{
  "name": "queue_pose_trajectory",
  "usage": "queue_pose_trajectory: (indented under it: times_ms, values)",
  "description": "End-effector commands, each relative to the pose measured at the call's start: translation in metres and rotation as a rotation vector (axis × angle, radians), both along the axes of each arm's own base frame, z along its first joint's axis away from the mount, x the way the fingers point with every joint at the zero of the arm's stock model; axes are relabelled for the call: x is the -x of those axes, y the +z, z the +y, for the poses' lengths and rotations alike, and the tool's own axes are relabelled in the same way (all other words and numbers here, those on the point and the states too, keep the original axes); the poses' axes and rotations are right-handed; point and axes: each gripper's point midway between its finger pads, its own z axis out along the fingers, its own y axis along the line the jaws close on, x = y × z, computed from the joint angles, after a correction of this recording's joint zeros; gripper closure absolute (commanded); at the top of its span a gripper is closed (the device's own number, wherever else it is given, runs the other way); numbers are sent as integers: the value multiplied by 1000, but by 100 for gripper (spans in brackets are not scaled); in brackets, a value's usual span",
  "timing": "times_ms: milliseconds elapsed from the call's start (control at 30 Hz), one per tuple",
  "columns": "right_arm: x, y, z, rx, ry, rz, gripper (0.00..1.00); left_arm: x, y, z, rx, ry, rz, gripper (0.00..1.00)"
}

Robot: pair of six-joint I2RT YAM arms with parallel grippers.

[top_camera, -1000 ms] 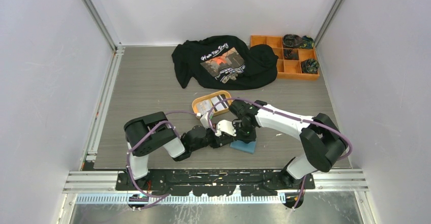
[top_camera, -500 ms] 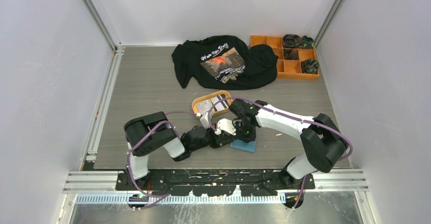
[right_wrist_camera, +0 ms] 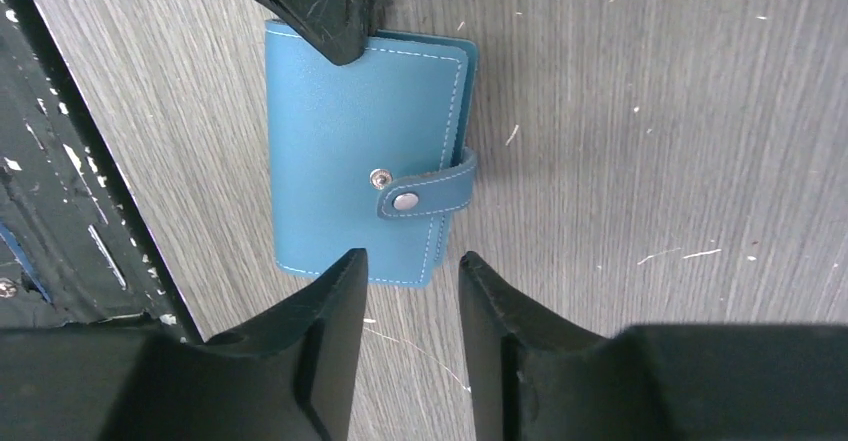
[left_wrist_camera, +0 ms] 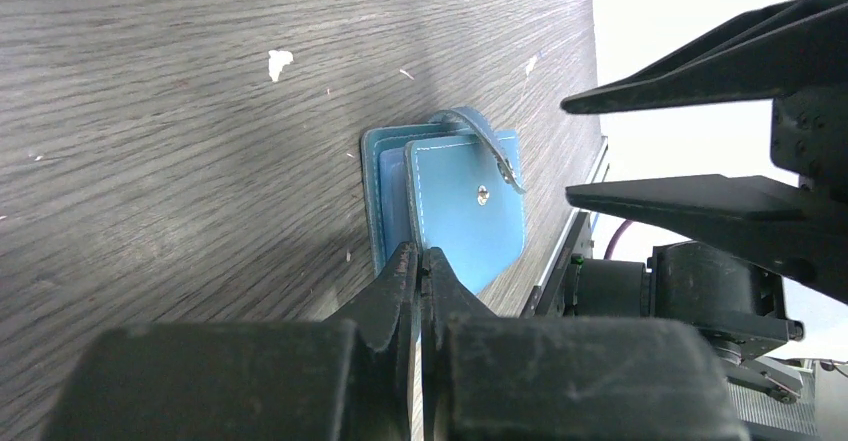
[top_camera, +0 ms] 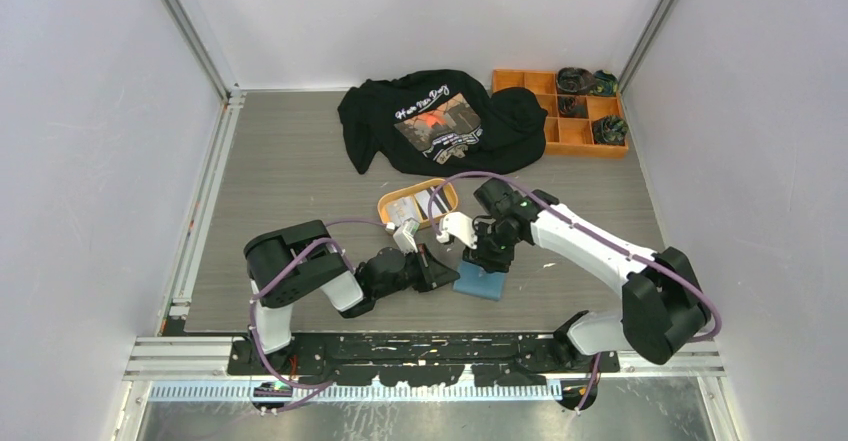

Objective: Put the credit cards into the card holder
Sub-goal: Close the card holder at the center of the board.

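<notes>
The teal card holder (top_camera: 480,283) (left_wrist_camera: 465,201) (right_wrist_camera: 350,161) lies folded flat on the table near its front edge. Its snap tab (right_wrist_camera: 425,193) sits loose beside the stud. My left gripper (top_camera: 445,273) (left_wrist_camera: 420,259) is shut, its tips resting on the holder's edge; I cannot tell whether a flap is pinched. My right gripper (top_camera: 492,259) (right_wrist_camera: 412,261) hovers open just above the holder's tab side, nothing between its fingers. The credit cards (top_camera: 418,203), white and dark, lie in the orange oval tray (top_camera: 385,201).
A black T-shirt (top_camera: 440,121) lies at the back of the table. An orange compartment box (top_camera: 565,111) with dark items stands at the back right. The table's black front rail (right_wrist_camera: 60,211) runs right beside the card holder.
My right gripper has opened and drawn back up and to the right, away from the card holder. The left gripper and the holder have stayed put.
</notes>
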Motion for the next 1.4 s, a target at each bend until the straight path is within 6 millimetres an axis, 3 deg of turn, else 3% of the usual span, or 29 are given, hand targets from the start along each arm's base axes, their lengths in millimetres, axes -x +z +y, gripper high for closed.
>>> queue_pose_trajectory:
  times_ms: [0, 300, 600, 1000, 1200, 1367]
  values:
    - [3, 15, 11, -108, 17, -4, 52, -4, 15, -2, 49, 12, -33, 100]
    - [4, -2, 16, -110, 8, 2, 38, -9, 14, -1, 47, 39, -40, 100]
    - [-11, -12, 20, -69, -33, -60, 42, -8, 15, -3, 54, 33, -40, 100]
    - [-8, -6, 21, -57, -21, -45, 83, -7, 14, -2, 50, 36, -41, 100]
    - [-4, -3, 23, -75, -44, 4, 98, -8, 14, -3, 51, 38, -40, 100]
    - [-2, -3, 22, -81, -75, 58, 99, -8, 14, -2, 49, 39, -40, 100]
